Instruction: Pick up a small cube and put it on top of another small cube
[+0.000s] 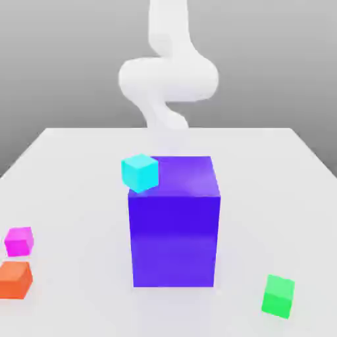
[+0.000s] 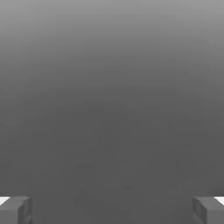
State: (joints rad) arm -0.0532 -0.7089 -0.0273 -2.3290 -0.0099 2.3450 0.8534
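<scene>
In the exterior view, the small pink cube (image 1: 18, 241) sits far to the left on the white table (image 1: 79, 164), at about nine o'clock from the big blue block (image 1: 174, 220) and well apart from it. Just beside the pink cube, at its six o'clock, lies an orange cube (image 1: 15, 279); the two look close, though whether they touch cannot be told. A light-blue cube (image 1: 140, 172) appears at the blue block's upper left corner, around eleven o'clock from the block's middle, overlapping its top edge. The blue block stands upright near the middle of the table. Behind it, at twelve o'clock, rises the white arm (image 1: 168, 79), blurred against the grey backdrop. A green cube (image 1: 278, 296) rests tilted at about four o'clock from the block, well apart from it.

In the hand view the gripper (image 2: 112, 210) is spread wide, with one grey fingertip (image 2: 15, 210) at each lower corner and nothing between them.
</scene>
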